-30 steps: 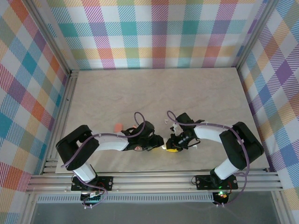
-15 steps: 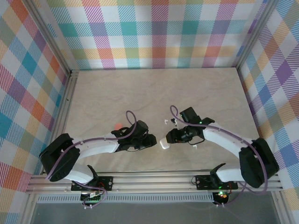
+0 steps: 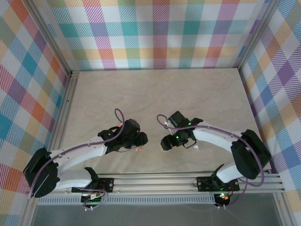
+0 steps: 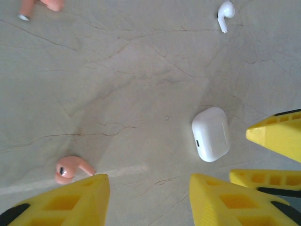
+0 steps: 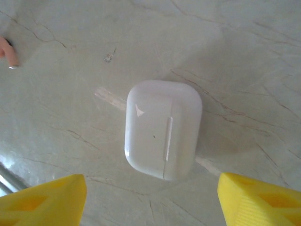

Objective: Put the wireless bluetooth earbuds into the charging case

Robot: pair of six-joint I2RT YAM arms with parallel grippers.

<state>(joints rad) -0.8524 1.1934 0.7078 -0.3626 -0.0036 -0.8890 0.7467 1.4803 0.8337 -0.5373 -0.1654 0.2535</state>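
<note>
Pale marbled desk (image 3: 188,94) is recorded in the top view. The left hand (image 3: 139,140) and right hand (image 3: 165,142) are set low and close together near the front edge, tips facing, presumably so that one may steady while the other loads.

In the left wrist view, the left hand's fingers (image 4: 61,202) are seen parted with nothing between them. A salmon-pink earbud (image 4: 70,168) lies just beside one finger, the white charging case (image 4: 210,134) lies flat and shut nearby, and a white earbud (image 4: 225,13) lies well apart.

In the right wrist view, the right hand is found wide open, straddling the case without contact. The lid is judged to need opening first.
</note>
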